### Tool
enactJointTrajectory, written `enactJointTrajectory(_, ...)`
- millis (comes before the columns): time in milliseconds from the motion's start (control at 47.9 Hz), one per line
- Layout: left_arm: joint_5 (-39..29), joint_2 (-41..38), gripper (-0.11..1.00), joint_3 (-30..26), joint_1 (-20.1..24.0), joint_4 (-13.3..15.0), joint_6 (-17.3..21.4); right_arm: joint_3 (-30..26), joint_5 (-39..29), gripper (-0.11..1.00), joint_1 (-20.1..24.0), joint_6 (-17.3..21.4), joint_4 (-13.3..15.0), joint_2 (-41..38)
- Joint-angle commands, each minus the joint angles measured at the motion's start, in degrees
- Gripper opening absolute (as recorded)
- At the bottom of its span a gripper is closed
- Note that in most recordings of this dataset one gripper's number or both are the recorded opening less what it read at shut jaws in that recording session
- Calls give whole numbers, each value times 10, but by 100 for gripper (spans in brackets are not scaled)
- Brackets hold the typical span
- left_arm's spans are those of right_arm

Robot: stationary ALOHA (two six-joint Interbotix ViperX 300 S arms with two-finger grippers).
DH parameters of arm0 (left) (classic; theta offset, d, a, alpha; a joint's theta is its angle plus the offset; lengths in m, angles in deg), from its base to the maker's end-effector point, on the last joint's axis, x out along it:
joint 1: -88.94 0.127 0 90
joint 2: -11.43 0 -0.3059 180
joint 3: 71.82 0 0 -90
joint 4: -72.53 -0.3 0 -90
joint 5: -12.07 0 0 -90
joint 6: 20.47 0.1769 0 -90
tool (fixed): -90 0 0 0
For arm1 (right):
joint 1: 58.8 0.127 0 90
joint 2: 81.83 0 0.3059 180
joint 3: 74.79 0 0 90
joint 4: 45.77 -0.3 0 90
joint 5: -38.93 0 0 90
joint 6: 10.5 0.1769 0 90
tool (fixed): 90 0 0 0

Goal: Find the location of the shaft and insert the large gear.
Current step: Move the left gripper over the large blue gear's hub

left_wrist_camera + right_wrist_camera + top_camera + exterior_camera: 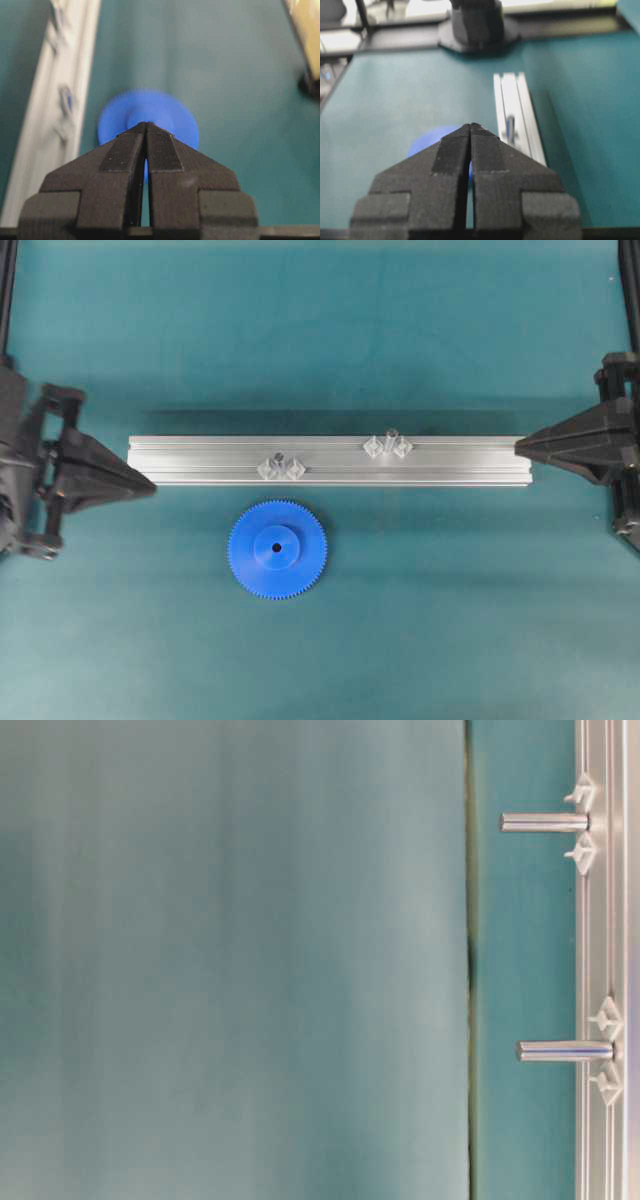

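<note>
Both the left gripper point(150, 483) and right gripper point(520, 445) are clenched empty, the large gear point(277, 549) lies flat near the rail point(450, 462), and two alike shafts point(280, 456) risk a wrong pick.

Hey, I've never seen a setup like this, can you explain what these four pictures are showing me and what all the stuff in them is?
It is a two-armed robot at a teal table. One picture looks down from above, one is taken at table level, and two come from cameras on the wrists.

From above, the left pincer and right pincer sit at the ends of a silver rail. Both are shut and hold nothing.

Two short grey pins stand on the rail, the nearer shaft and a second pin, each between clear plastic blocks. The large gear, a blue toothed disc, lies flat on the table in front of the rail.
</note>
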Motion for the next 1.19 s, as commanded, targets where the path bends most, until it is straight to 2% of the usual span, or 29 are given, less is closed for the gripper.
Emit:
enactJointTrajectory(0, -19, -43, 0, -39, -9, -2, -1, -19, -21, 1, -5, 4, 0, -4)
enactJointTrajectory(167, -21, -113, 0, -67, -11, -2, -1, -35, -72, 1, -15, 4, 0, -6)
enactJointTrajectory(355, -22, -156, 0, -97, -13, -2, 3, -44, -124, 1, -19, 10, -2, -6)
enactJointTrajectory(564, -33, -175, 0, -102, -22, -2, 11, -43, -142, 1, -26, 26, -2, -9)
enactJointTrajectory(856, -64, -236, 0, -136, -25, -2, 13, -40, -171, 1, -34, 25, -2, -21)
enactJointTrajectory(919, -64, -254, 5, -143, -24, -2, 13, -40, -174, 1, -34, 26, -2, -21)
enactJointTrajectory(982, -64, -269, 16, -150, -25, -2, 12, -40, -178, 1, -34, 26, -2, -21)
enactJointTrajectory(1170, -67, -299, 70, -175, -32, -2, 11, -40, -179, 1, -34, 26, -2, -16)
